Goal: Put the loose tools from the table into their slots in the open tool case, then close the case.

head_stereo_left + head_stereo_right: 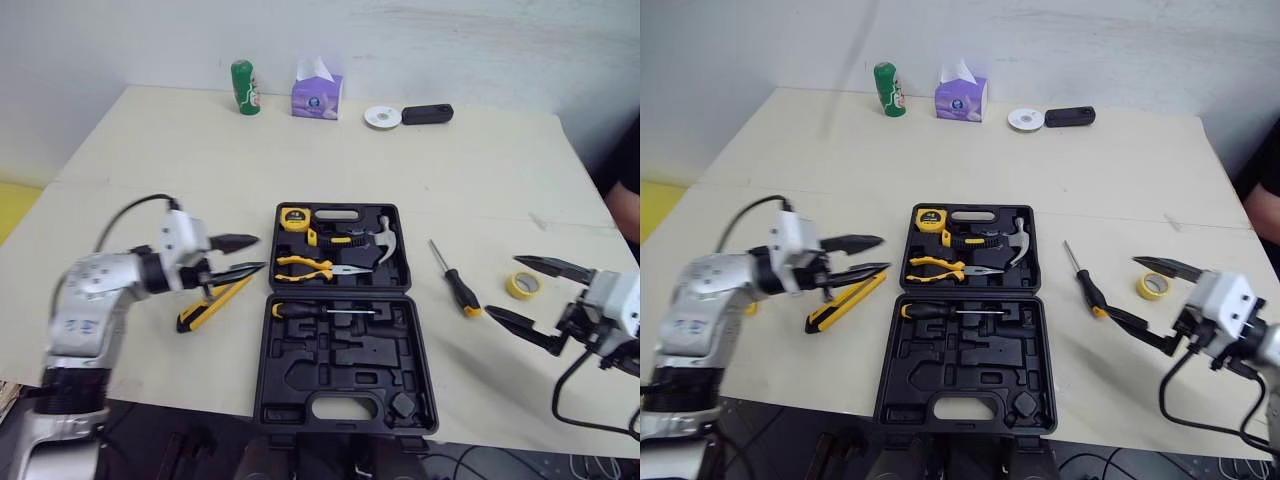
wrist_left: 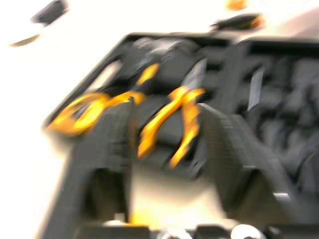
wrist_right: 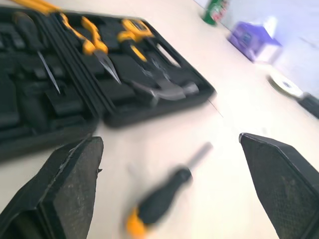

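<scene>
Our left arm (image 1: 95, 290) is bent at the elbow, and our left gripper (image 1: 260, 252) points toward our right, fingers somewhat apart. Our right gripper (image 1: 502, 286) points toward our left, fingers spread wide.

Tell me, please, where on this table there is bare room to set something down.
Widest bare stretch of table: between the tool case and the far row of green bottle, tissue box and white disc. Crowded: left of the case, utility knife by the left gripper; right of it, screwdriver, yellow tape and right gripper.
</scene>
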You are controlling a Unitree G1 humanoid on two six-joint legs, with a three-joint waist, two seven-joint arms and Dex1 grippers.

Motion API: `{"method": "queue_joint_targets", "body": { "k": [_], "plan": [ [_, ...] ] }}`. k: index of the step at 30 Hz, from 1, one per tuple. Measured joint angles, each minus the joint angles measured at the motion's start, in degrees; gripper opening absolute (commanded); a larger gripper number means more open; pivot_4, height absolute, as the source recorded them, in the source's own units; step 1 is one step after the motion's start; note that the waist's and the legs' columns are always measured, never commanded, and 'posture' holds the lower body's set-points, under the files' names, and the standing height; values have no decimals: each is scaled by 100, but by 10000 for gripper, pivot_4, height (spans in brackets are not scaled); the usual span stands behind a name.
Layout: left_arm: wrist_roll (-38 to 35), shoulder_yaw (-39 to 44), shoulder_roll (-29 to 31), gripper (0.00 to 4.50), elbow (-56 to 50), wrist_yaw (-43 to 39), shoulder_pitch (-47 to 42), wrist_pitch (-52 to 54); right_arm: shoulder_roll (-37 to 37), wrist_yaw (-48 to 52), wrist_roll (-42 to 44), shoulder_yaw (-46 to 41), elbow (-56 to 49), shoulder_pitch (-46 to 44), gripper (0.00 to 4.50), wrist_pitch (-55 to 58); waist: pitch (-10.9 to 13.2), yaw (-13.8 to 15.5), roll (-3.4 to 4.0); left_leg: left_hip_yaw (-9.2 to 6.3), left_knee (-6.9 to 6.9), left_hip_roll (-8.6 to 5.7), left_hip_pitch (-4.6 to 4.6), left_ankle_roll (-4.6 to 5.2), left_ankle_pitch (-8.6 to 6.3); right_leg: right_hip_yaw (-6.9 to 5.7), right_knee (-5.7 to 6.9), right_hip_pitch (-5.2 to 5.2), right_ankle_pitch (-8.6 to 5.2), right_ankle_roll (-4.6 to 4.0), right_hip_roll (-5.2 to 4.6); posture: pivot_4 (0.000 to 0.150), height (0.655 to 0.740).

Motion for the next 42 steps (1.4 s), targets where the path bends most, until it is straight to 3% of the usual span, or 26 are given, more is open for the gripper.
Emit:
{"method": "queue_joint_targets", "body": {
  "k": [2,3,11,22,32,42],
  "plan": [
    [52,631,284,44027,412,181,382,-227,23,-186,-152,-400,492,78,45000,-447,12,-23,12,4,-2,0,5,0,-6,6,2,-1,1,2,-1,1500,7400],
    [92,898,371,44617,621,259,552,-336,39,-295,-217,-594,714,135,45000,-612,19,-27,16,4,-5,1,8,5,-11,8,3,-2,1,1,-1,1500,7400],
    [249,2406,758,44617,2697,794,1565,-1359,170,-1053,-406,-1264,2001,364,45000,-1434,60,-38,38,7,-14,3,11,-14,-30,11,6,-13,-6,-4,-4,1500,7400],
    [238,3211,1173,44617,5002,1438,2478,-2170,539,-2003,-591,-1617,3117,1376,45000,-2224,70,-40,26,24,-51,2,27,-41,-56,22,-11,-13,-7,-2,-8,1500,7400],
    [27,3282,1096,44617,5164,1417,2572,-2371,669,-2547,-542,-1744,3810,1533,45000,-2350,67,-147,22,33,-93,5,48,-42,-47,31,-5,-18,-12,-17,-11,1500,7400],
    [-14,2953,1097,44617,4644,1015,2320,-2563,667,-2429,-465,-1340,3598,988,45000,-2461,70,-218,25,42,-86,5,50,-45,-40,31,9,-20,-12,-17,-12,1500,7400]
  ]
}}
